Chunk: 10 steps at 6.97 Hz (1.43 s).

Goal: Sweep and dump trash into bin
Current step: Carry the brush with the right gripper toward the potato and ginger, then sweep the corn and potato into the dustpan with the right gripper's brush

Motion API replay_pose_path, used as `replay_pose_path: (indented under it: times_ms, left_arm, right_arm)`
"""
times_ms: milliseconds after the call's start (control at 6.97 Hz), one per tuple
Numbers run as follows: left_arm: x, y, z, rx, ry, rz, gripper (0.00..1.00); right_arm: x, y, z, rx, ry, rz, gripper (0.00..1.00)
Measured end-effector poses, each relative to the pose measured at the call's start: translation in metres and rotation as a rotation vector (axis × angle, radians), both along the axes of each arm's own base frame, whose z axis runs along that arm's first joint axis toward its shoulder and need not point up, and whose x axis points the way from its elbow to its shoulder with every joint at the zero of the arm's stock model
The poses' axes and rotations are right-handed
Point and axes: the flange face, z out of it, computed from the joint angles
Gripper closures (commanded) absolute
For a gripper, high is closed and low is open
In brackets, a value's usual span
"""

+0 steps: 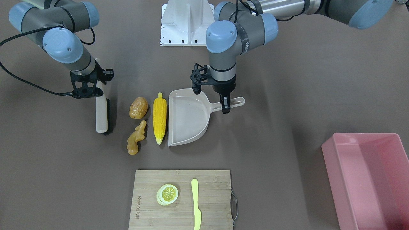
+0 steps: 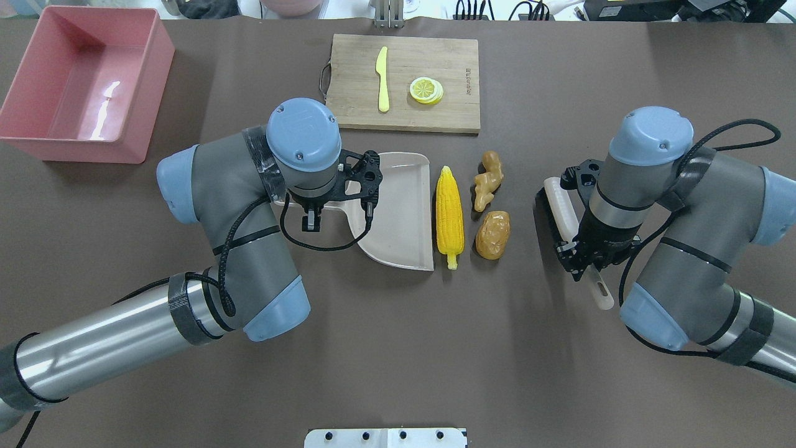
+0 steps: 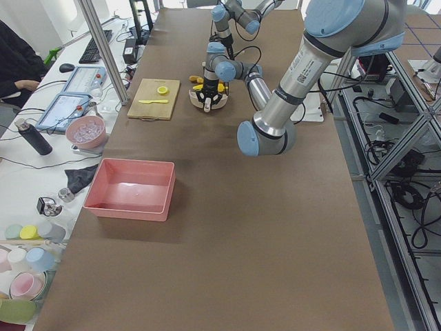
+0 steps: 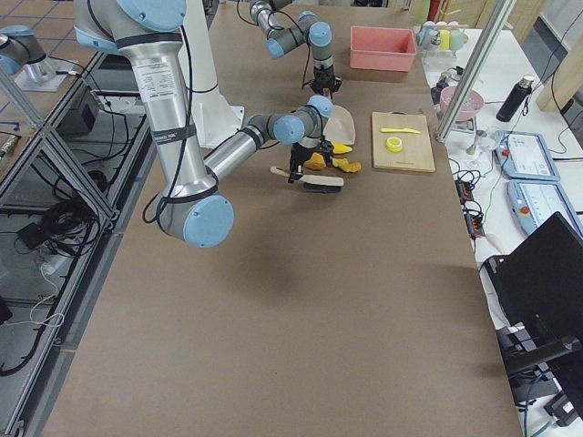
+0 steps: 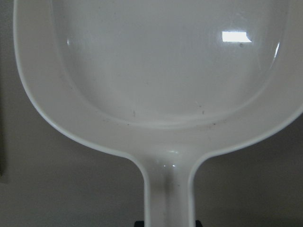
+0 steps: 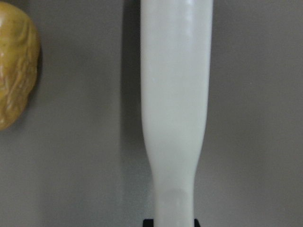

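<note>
You'll find the pink bin [image 4: 383, 47] at the top of the frame, right of centre, well apart from everything else. Mid-frame, the near right arm [image 4: 239, 150] reaches to the brush [image 4: 323, 180]. Just beyond it lie the tan-orange pieces [image 4: 347, 166], too small to tell apart, the yellow corn cob [image 4: 342, 147] and the dustpan [image 4: 344, 118], with the cutting board [image 4: 404, 155] to their right.

Seen from overhead, the long yellow toy corn cob [image 2: 449, 217] is lying flat, its pointed tip aiming toward twelve o'clock. The knobby tan-orange toy ginger root [image 2: 487, 180] is lying near it at two o'clock, and the brown lumpy toy potato [image 2: 493, 234] is sitting at four o'clock, close under the ginger. The large pink rectangular plastic tub [image 2: 152, 99] is standing upright, well apart at the corn's ten o'clock.
</note>
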Motion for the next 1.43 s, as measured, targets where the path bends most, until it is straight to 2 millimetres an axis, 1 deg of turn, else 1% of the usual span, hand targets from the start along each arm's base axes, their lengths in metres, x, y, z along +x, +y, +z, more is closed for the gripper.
replay_pose_path:
  times_ms: [143,287,430,717,860,1147,1434]
  left_arm:
    - [0.0,0.0,0.0,0.0,0.0,0.0,1.0]
    - [0.0,0.001,0.0,0.0,0.0,-0.001,1.0]
    - [0.001,0.0,0.0,-0.001,-0.001,-0.002,1.0]
    - [0.0,0.0,0.001,-0.001,-0.003,-0.002,1.0]
    - [0.0,0.0,0.001,-0.001,-0.004,-0.002,1.0]
    - [-0.001,0.0,0.0,0.0,-0.003,-0.003,1.0]
    - [0.001,0.002,-0.005,-0.011,0.008,-0.019,1.0]
  right_arm:
    - [-0.003,-0.012,-0.002,0.001,0.006,0.014,1.0]
    - [-0.011,-0.024,-0.007,0.006,0.012,0.027,1.0]
    - [-0.021,-0.027,-0.011,0.008,0.016,0.032,1.0]
    - [-0.046,-0.012,-0.018,0.018,0.01,0.047,1.0]
    - [-0.055,-0.006,-0.021,0.022,0.0,0.053,1.0]
    - [-0.063,-0.001,-0.029,0.023,-0.013,0.056,1.0]
    - [-0.066,0.001,-0.034,0.028,-0.02,0.054,1.0]
